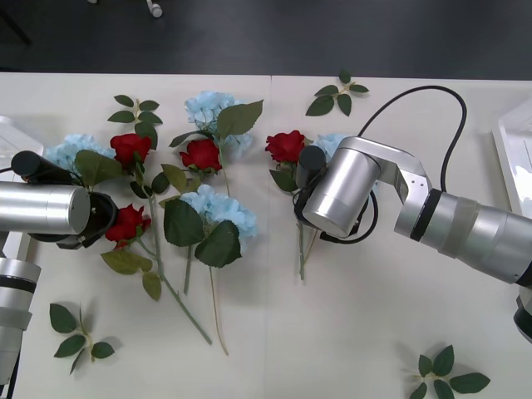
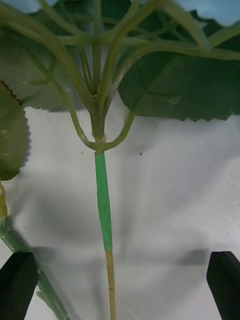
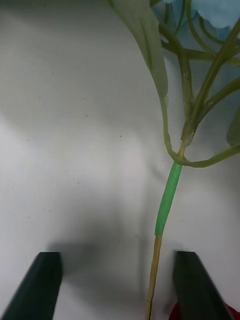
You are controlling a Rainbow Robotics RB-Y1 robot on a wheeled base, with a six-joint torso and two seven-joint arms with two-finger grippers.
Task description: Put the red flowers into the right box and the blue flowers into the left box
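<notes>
Currently: both claws open over flower stems

Left claw [image 3: 117, 285]: black fingers [image 3: 37, 285] spread apart above the white surface [image 1: 357, 332], straddling a blue flower's green-taped stem [image 3: 167, 200]; arm sits at the surface's left edge in the front view.

Right claw [image 2: 120, 285]: fingers [image 2: 225, 282] wide apart, a taped stem [image 2: 103, 200] between them, untouched; arm hangs over the surface's middle right.

Blue flowers [image 1: 218, 208]: scattered on the surface, mid-left to centre.

Red flowers [image 1: 201, 155]: four blooms lie among them, one [image 1: 285, 145] just beside the right arm.

Right box [image 1: 517, 154]: white, at the right edge.

Leaf sprigs [image 1: 337, 96]: loose, near the corners.
</notes>
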